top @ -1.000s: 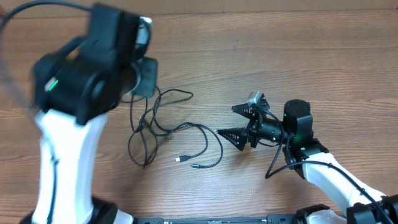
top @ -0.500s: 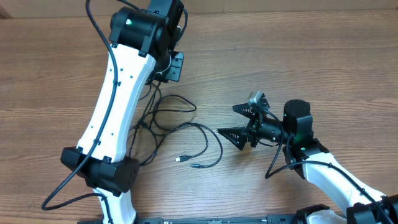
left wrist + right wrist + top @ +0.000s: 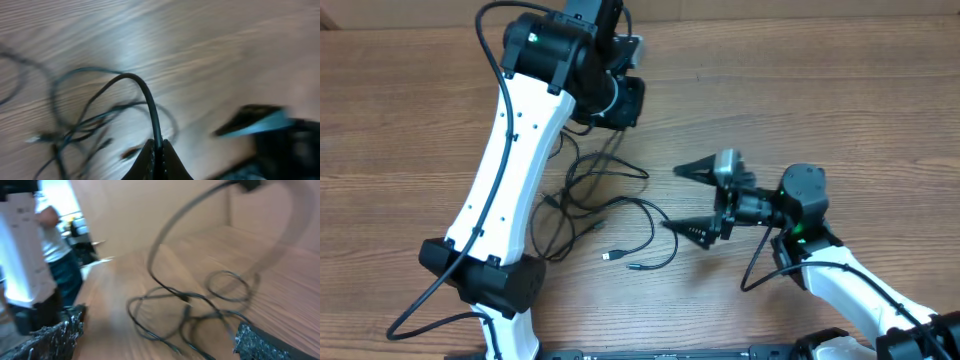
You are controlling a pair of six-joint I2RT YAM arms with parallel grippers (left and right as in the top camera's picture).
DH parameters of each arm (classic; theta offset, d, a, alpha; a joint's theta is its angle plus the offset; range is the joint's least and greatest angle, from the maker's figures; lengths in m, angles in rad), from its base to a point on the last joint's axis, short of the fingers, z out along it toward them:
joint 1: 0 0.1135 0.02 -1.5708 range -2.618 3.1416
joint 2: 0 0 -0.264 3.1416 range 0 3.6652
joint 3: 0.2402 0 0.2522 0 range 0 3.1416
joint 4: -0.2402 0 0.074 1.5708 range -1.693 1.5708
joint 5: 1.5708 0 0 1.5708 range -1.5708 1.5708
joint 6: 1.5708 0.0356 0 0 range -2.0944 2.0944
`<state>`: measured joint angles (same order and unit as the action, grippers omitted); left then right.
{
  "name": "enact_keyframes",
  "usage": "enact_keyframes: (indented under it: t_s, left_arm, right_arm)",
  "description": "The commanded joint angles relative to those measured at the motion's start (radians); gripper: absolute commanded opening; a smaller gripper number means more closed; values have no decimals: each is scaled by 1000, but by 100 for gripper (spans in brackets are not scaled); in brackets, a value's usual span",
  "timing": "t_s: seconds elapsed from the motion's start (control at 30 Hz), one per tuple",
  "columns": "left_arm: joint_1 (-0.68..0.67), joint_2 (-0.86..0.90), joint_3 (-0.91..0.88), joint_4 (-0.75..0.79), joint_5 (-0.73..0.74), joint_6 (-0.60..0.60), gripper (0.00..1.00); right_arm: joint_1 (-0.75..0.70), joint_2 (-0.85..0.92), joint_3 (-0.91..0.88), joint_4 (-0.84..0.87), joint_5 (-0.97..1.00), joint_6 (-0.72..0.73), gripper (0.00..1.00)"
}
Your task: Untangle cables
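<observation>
The cables [image 3: 588,192] lie as a loose tangle of thin black cords on the wooden table [image 3: 820,90], left of centre. Two small plug ends [image 3: 611,257] rest at the tangle's front. My left gripper [image 3: 616,108] hovers above the tangle's far side. In the left wrist view it [image 3: 157,152] is shut on one cord [image 3: 142,90] that arcs up and away, and the rest of the tangle [image 3: 75,131] lies blurred below. My right gripper [image 3: 685,200] stands wide open just right of the cables. Between its fingers [image 3: 160,345] I see the loops [image 3: 192,311] and the lifted cord [image 3: 172,227].
The left arm's white link [image 3: 505,160] slants across the table's left side, over part of the tangle. The right arm [image 3: 800,215] comes in from the lower right. Beyond the table's far edge, the right wrist view shows a standing person [image 3: 42,240].
The left arm has swung from the left to the table's far centre, pulling its cord to the right. The right gripper has shifted slightly left toward the tangle.
</observation>
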<state>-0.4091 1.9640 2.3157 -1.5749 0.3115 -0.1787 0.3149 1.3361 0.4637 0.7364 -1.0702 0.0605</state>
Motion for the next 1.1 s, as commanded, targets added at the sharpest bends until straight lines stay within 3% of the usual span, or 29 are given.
enact_keyframes:
  t_s: [0.0, 0.5, 0.83, 1.07]
  left_arm:
    - [-47, -66, 4, 16, 166, 34, 4]
    - [-118, -274, 6, 92, 240, 33, 4]
    - [-120, -291, 6, 144, 355, 14, 4]
    - [-122, -291, 6, 140, 365, 13, 4]
  right_arm:
    - [54, -2, 1, 18, 18, 25, 100]
    - [79, -2, 1, 51, 61, 61, 100]
    - [127, -2, 1, 132, 34, 70, 100]
    - [146, -2, 1, 171, -84, -21, 100]
